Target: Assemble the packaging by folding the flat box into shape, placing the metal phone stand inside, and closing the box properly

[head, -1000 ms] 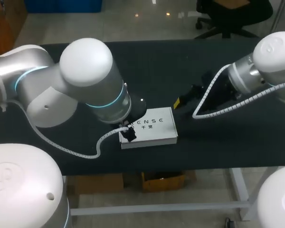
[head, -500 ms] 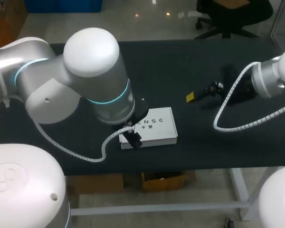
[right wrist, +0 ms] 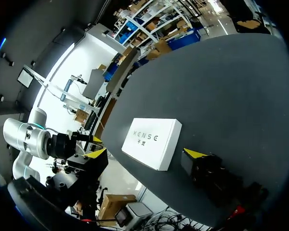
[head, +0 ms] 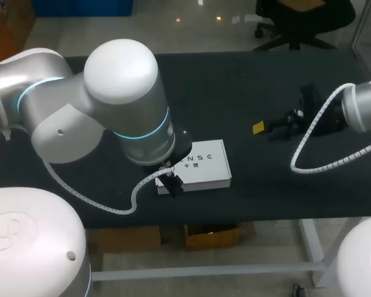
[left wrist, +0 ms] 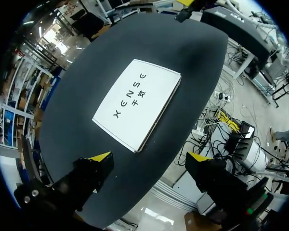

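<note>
Moved: right arm (head: pixel 366 106) had drawn back toward its own side, taking the right gripper (right wrist: pixel 145 154) from just beside the far right corner of the box (head: pixel 201 162) to well apart from it. The left arm (head: pixel 120 93) had swung a little further over the box's left end, and the box lay where it had been.
Box: white, flat and closed, printed face up on the black counter (head: pixel 235 80), about midway along its length.
Hidden: its left end sat under the left arm's big joint in the head view. What lay inside could not be told.
Left gripper: left gripper (left wrist: pixel 149 157) hung by the box's front left corner with its fingers wide apart, holding nothing. From the head view only a dark bit of it showed.
Right gripper: fingers apart and empty, with the box ahead of it. In the head view one yellow tip showed and the other was hard to make out.
Edges: the box's front side ran close to the counter's front edge.
Room: counter surface lay between the box and the right gripper, and behind the box to the far edge.
</note>
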`<state>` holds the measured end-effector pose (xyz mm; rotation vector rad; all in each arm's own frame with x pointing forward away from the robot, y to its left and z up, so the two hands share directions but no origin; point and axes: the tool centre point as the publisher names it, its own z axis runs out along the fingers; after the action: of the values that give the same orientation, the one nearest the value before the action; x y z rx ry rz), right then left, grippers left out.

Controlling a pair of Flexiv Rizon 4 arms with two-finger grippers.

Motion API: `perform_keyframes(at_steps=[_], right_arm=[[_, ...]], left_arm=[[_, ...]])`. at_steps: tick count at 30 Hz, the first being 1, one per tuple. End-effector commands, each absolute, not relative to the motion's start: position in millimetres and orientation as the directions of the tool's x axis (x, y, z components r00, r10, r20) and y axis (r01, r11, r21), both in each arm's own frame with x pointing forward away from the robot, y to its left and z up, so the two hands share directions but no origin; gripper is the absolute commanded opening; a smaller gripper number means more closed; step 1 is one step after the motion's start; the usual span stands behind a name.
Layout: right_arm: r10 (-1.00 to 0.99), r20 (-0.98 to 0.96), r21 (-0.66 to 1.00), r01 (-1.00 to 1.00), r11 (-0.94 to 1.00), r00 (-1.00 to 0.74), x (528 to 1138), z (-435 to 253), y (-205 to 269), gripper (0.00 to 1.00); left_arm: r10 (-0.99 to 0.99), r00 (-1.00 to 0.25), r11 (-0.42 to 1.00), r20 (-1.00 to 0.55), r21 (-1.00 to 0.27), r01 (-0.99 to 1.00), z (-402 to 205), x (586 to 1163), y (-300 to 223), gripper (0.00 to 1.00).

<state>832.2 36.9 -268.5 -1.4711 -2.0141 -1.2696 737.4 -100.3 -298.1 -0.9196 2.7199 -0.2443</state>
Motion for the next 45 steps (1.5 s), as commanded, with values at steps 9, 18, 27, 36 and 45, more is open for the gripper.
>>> perform_keyframes(at_steps=[9, 18, 27, 36, 45], right_arm=[[0.565, 0.655, 0.577, 0.815, 0.055, -0.501, 839.7, -264.8, 10.5, 1.00], [0.461, 0.544, 0.713, 0.676, 0.186, -0.701, 861.1, -266.5, -9.3, 1.00], [0.421, 0.433, 0.788, 0.562, 0.253, -0.797, 884.9, -268.1, -19.2, 1.00], [0.358, 0.387, 0.807, 0.500, 0.315, -0.850, 890.6, -269.7, -19.3, 1.00], [0.358, 0.387, 0.807, 0.500, 0.315, -0.850, 890.6, -269.7, -19.3, 1.00]], left_arm=[[-0.709, -0.687, 0.705, -0.159, -0.207, -0.679, -307.2, 730.0, -118.1, 1.00], [-0.840, -0.513, 0.539, -0.175, -0.164, -0.826, -328.0, 714.3, -143.2, 1.00], [-0.942, -0.316, 0.332, -0.114, -0.161, -0.929, -354.5, 704.5, -166.2, 1.00], [-0.985, -0.159, 0.169, -0.071, -0.152, -0.974, -373.6, 695.7, -177.8, 1.00], [-0.991, -0.088, 0.102, -0.101, -0.149, -0.984, -377.9, 696.5, -176.5, 1.00]])
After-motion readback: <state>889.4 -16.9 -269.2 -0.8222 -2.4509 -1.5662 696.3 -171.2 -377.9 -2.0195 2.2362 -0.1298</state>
